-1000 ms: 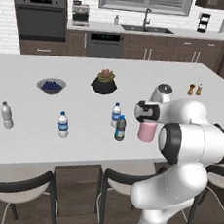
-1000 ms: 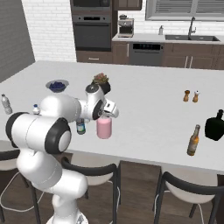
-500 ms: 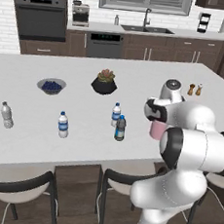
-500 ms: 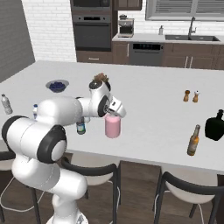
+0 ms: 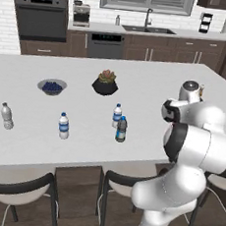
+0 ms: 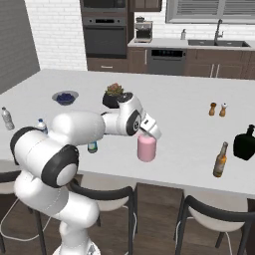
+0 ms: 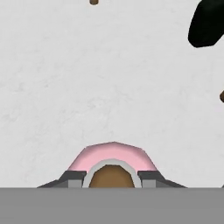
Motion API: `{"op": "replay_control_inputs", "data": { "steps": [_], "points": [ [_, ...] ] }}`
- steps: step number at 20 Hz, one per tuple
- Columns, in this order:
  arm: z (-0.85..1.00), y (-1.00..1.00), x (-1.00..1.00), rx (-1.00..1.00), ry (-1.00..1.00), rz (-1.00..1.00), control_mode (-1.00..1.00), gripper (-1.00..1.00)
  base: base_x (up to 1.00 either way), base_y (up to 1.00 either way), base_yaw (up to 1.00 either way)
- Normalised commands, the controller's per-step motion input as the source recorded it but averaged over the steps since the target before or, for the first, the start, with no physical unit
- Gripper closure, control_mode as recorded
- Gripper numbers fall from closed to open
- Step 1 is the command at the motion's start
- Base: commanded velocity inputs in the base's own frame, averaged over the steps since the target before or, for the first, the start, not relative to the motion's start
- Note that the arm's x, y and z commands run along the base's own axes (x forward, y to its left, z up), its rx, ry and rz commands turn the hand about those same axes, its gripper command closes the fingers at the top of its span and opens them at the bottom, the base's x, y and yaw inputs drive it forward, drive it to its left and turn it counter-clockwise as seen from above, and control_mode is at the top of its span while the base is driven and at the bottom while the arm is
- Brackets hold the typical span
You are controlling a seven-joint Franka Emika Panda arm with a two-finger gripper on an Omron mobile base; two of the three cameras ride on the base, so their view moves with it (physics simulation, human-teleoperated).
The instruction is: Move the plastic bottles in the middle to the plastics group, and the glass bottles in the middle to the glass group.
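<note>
Plastics group (image 5: 7,115): two clear water bottles stand far left on the surface (image 6: 189,124).
Middle pair (image 5: 119,123): two blue-labelled bottles wait untouched.
Pink bottle (image 6: 146,148): my gripper (image 6: 149,130) is clamped on its neck; I carry it right.
Glass group (image 6: 245,143): next I travel right, then lower it upright beside the dark bottles.

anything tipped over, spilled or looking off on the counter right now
Nothing stands out. The squat pale-pink bottle is upright, gripped at its neck by the gripper. The clear blue-capped bottle and dark-tinted bottle stand upright mid-counter, as do the brownish bottle and black bottle. No spills visible.
</note>
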Motion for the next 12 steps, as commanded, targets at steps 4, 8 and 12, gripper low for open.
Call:
{"op": "replay_control_inputs", "data": {
  "steps": [4, 8, 12],
  "points": [
    [0.0, -0.86, -0.2, 0.0, 0.0, -0.17, -1.0, 1.0, 0.0, 0.0, 0.0],
    [0.0, -0.8, -0.09, 0.0, -0.04, -0.16, -1.0, 1.0, 0.0, 0.0, 0.0],
    [0.0, -0.77, 0.0, 0.0, -0.07, -0.13, -1.0, 1.0, 0.0, 0.0, 0.0]
  ]
}}
